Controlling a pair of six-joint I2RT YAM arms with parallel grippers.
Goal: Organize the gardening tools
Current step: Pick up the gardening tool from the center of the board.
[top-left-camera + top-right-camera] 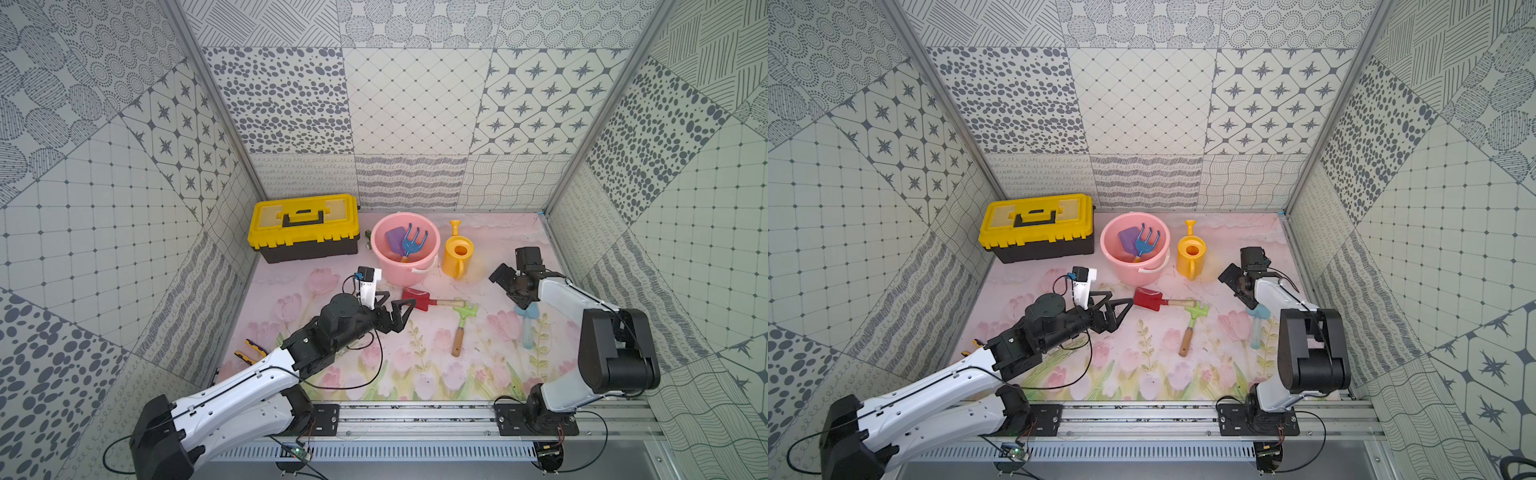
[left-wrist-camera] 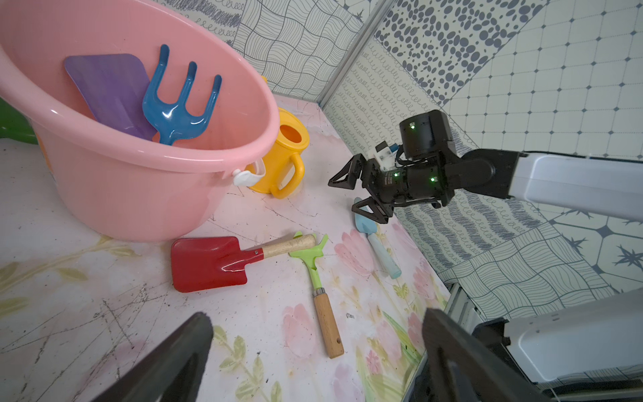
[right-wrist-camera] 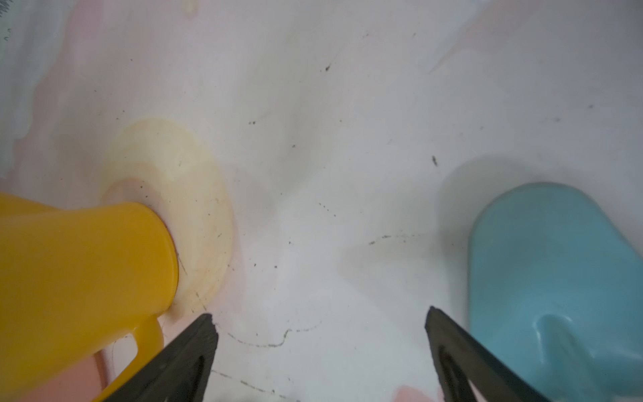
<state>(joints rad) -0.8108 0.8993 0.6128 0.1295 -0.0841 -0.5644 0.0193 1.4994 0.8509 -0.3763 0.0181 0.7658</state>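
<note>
- The left arm (image 1: pixel 232 386) is nearest in both top views, reaching from the front rail across the tulip-printed counter (image 1: pixel 415 374).
- The left gripper (image 1: pixel 402 300) has its jaws wide apart with nothing between them. It is held high above the counter, short of the blade of the red spade (image 1: pixel 417 300), on the near side of the pink bucket (image 1: pixel 372 243).
- The red spade lies flat on the counter in front of the bucket. The end of its wooden handle rests across the head of the green rake (image 1: pixel 463 318).
- The green rake also lies flat, its wooden handle pointing toward the front rail.
- The purple scoop (image 2: pixel 108 90) and the blue fork (image 2: pixel 177 111) stand side by side inside the bucket, leaning on its wall with their heads up.
- The light-blue trowel (image 1: pixel 528 332) lies on the counter near the right wall, well apart from the rake.
- The right gripper (image 2: pixel 342 196) points down at the counter with its jaws spread and empty, between the yellow watering can (image 3: pixel 69 278) and the trowel's blade. One finger is right at the blade's edge, but whether it touches cannot be told.
- A yellow-and-black toolbox (image 1: pixel 303 224) sits closed in the far left corner, beside the bucket.
- Yellow-and-black pliers (image 1: pixel 249 351) lie by the left wall, partly hidden behind the left arm.
</note>
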